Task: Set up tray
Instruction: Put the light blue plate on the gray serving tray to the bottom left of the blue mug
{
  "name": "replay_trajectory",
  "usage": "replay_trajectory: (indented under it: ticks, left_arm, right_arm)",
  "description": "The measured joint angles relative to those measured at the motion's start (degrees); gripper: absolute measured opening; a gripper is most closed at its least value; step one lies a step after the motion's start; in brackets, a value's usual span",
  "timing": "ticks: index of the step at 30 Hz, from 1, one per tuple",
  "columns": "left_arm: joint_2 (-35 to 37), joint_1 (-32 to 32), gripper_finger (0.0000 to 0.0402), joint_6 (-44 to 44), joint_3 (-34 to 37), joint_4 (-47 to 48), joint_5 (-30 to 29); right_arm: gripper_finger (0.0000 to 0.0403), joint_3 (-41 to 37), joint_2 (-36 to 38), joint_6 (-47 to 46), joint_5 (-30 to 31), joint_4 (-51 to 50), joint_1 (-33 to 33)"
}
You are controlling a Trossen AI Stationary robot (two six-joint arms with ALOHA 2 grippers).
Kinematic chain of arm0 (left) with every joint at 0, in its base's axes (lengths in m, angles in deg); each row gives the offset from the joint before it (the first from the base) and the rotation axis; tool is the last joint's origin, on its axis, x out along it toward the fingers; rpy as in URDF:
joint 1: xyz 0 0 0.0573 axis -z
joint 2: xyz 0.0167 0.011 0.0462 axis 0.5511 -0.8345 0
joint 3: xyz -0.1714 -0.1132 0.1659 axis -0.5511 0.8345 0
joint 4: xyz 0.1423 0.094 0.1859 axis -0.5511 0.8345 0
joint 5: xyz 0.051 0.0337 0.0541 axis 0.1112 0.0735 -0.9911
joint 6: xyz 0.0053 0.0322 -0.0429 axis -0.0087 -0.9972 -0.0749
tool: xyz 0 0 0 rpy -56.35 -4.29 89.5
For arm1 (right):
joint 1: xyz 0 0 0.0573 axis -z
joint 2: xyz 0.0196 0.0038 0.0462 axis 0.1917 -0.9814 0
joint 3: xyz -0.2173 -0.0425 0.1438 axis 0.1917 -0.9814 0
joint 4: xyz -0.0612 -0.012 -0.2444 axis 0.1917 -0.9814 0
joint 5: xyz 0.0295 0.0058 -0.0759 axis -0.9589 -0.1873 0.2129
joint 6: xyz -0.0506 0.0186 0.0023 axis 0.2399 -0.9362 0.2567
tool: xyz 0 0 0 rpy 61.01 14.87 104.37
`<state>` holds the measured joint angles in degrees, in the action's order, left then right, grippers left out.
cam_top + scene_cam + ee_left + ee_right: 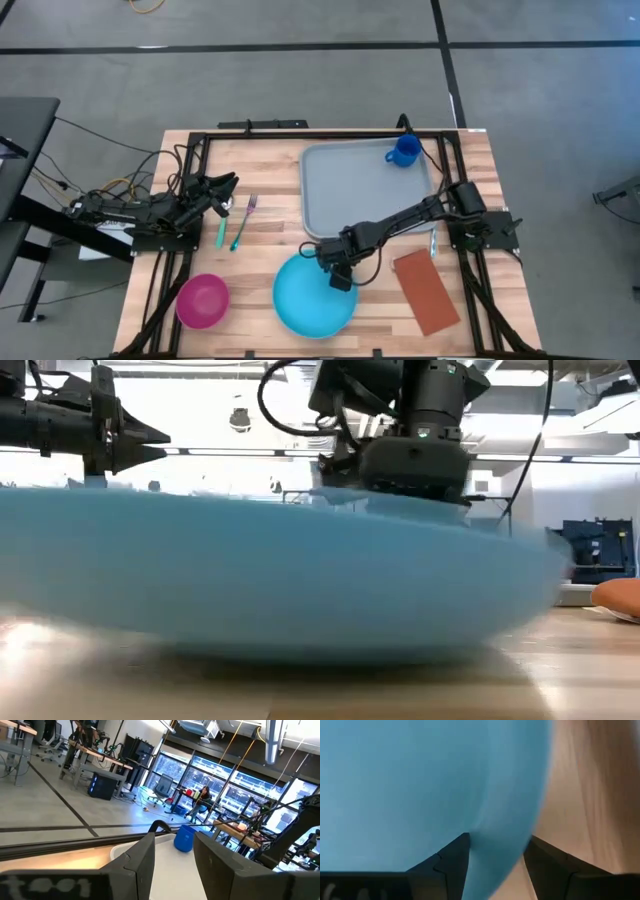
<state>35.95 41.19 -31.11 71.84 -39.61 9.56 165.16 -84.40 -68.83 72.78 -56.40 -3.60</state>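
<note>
Straddling the plate rim, our right tool stands open, gripping nothing; the tray lies just beyond it, long axis running side to side.

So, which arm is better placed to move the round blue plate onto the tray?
The right. Its end effector is open over the plate's rim, beside the tray. The left end effector waits open at the table's far left, above the fork.
</note>
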Motion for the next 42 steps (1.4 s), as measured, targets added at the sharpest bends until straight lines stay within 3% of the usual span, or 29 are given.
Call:
replay_trajectory:
  ticks: [10,13,18,21,24,28,34,39,42]
  left_arm:
    - [0.0,0.0,0.0123,0.31,0.0,0.28,0.0]
    - [0.0,0.0,0.0123,0.35,0.0,0.22,0.0]
    - [0.0,0.0,0.0123,0.39,0.0,0.26,0.0]
    - [0.02,0.0,0.0123,0.39,0.0,0.3,0.0]
    - [0.02,0.0,0.0123,0.42,0.0,0.37,0.0]
    - [0.02,0.0,0.0123,0.42,0.0,0.46,0.0]
    - [0.0,0.0,0.0123,1.4,0.01,0.77,0.0]
    - [0.0,0.0,0.0123,1.44,0.0,0.92,0.05]
    - [0.01,0.0,0.0123,1.49,0.0,0.94,1.19]
  right_arm:
    - [0.0163,0.58,-0.32,1.09,0.65,0.53,0.02]
    - [0.0126,0.83,-2.1,2.06,0.27,0.58,-0.09]
    - [0.0029,0.94,-2.01,3.28,-1.0,0.58,-0.39]
    - [0.0012,0.53,0.67,4.24,-2.28,-0.9,-0.86]
    - [0.0012,0.31,5.09,4.86,0.49,-4.71,-1.22]
    - [0.0004,0.51,12.87,5.72,10.78,-15.9,-0.02]
    - [0.0002,0.42,22.71,4.39,22.63,-27.9,6.55]
    - [0.0001,0.37,27.95,7.39,23.34,-30.27,17.58]
    - [0.0001,0.2,29.29,12.58,20.74,-29.49,25.81]
